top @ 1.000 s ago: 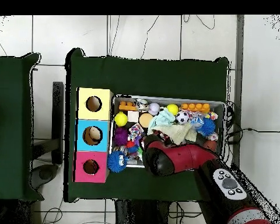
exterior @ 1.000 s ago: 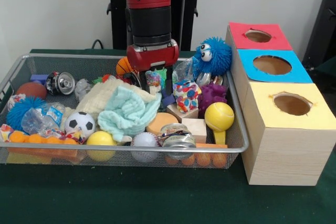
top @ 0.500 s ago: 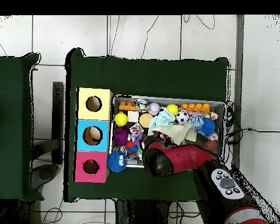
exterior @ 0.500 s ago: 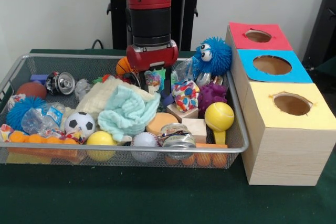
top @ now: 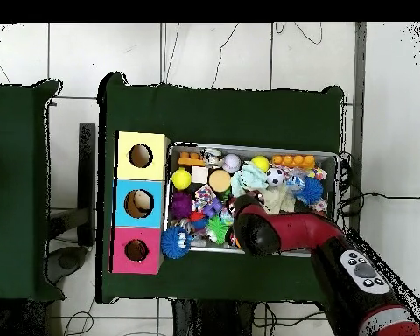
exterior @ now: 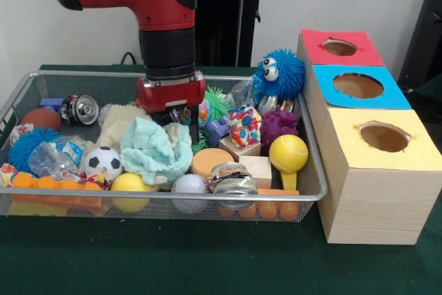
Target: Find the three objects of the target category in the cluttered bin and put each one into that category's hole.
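The silver wire-mesh bin (exterior: 173,197) is full of clutter; it also shows in the overhead view (top: 248,147). My gripper (exterior: 178,122) is down in the bin's middle, pressed against the far side of a bunched mint-green cloth (exterior: 155,151). In the overhead view the red arm (top: 253,226) covers the gripper. No tan-orange bear, striped tiger or other small plush animal shows. The red-topped hole (exterior: 339,47) is on the farthest wooden box, right of the bin, and shows in the overhead view (top: 136,250).
The blue-topped hole (exterior: 358,86) and yellow-topped hole (exterior: 384,137) are on the nearer boxes. A blue spiky googly-eyed ball (exterior: 280,74), a purple plush (exterior: 280,126), a green spiky ball (exterior: 217,101), a yellow ball (exterior: 289,152), a soccer ball (exterior: 103,162) and a can (exterior: 83,108) lie in the bin.
The arm has moved left in the front view. The mint cloth is bunched up and shifted left with it. A green spiky ball behind it has come into view.
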Robot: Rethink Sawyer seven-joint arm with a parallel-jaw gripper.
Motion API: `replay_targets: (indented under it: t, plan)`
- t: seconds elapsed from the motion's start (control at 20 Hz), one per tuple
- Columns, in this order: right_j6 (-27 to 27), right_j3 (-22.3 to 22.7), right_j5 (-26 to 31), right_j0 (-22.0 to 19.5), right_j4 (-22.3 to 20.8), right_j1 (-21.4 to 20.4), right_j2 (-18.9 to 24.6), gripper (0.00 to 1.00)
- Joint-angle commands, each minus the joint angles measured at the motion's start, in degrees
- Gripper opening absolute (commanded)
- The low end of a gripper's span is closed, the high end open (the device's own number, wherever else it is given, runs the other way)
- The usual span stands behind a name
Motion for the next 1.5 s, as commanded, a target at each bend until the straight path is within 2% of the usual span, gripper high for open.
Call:
replay_targets:
  t: [0.05,0.2,0.55,0.8,1.2,1.5]
  plan:
    - [-8.45,-9.65,7.56,-6.00,-4.96,5.35,8.66,1.00]
    - [-9.95,-9.76,10.29,-7.21,-5.16,4.54,9.66,1.00]
    - [-14.24,-11.13,19.24,-6.48,-5.67,-1.23,9.26,1.00]
    - [-17.49,-12.33,24.22,-6.51,-7.35,-3.21,9.56,1.00]
    - [-18.90,-13.40,26.14,-7.65,-11.24,-2.95,10.90,1.00]
    - [-21.59,-14.26,28.53,-9.46,-11.82,-3.40,12.73,1.00]
